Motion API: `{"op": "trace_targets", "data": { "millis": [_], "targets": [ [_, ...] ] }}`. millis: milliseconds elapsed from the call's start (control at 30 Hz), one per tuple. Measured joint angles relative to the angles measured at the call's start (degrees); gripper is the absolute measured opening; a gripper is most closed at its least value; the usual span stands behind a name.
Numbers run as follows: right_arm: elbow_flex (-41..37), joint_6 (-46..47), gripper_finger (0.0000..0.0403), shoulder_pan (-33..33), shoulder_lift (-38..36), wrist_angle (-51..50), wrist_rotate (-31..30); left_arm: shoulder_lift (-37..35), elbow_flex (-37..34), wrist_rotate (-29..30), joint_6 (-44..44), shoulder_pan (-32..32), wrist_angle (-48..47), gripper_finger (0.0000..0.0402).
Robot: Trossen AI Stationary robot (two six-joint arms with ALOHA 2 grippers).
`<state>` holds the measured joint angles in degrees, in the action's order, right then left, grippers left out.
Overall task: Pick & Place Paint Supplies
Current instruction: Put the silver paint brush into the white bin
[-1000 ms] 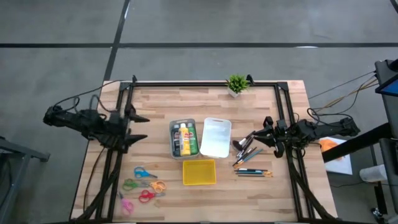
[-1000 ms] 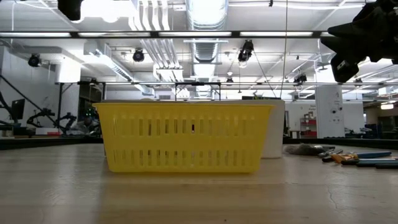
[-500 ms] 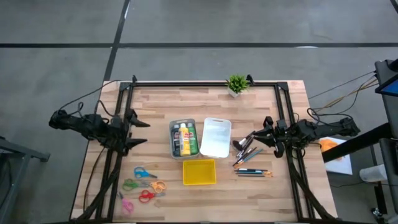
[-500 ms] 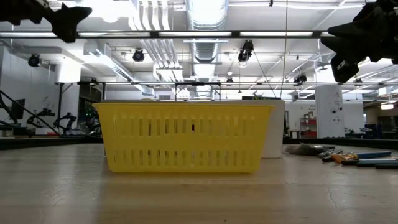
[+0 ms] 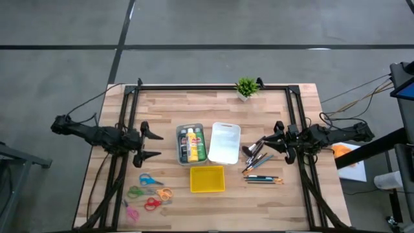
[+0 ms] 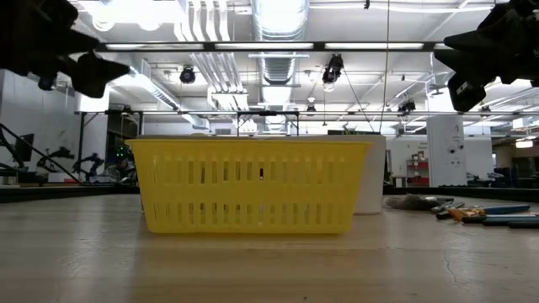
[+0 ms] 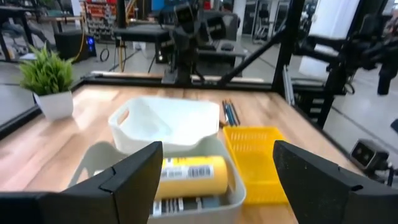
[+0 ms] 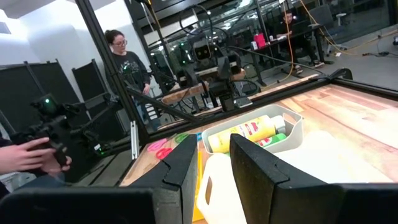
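The left gripper [image 5: 150,144], fingers spread and empty, is held left of the grey bin [image 5: 180,153] where the paint bottles [image 5: 193,144] lie. The right gripper [image 5: 277,137], part open, is poised over the brushes [image 5: 257,155]; pencils [image 5: 263,178] lie nearby, scissors [image 5: 149,193] and a yellow basket [image 5: 207,178] in front.

A small potted plant [image 5: 246,87] stood at the table's [image 5: 278,194] far edge. Coloured scissors [image 5: 149,192] lay scattered near the front-left corner, a yellow basket [image 5: 207,179] just right of them.

Overhead looking down, low table-level, both share yellow basket [image 5: 207,179]
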<state>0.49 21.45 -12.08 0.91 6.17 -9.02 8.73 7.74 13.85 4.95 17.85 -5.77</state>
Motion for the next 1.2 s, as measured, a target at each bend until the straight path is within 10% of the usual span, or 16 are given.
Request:
{"op": "trace_targets", "data": {
  "millis": [1200],
  "targets": [
    [0.02, 0.0, 0.0093, 0.0, 0.0, 0.0, -0.01, 0.04, -2.48, 0.0, 0.15, -0.02, -9.08, 0.0306]
  ]
}}
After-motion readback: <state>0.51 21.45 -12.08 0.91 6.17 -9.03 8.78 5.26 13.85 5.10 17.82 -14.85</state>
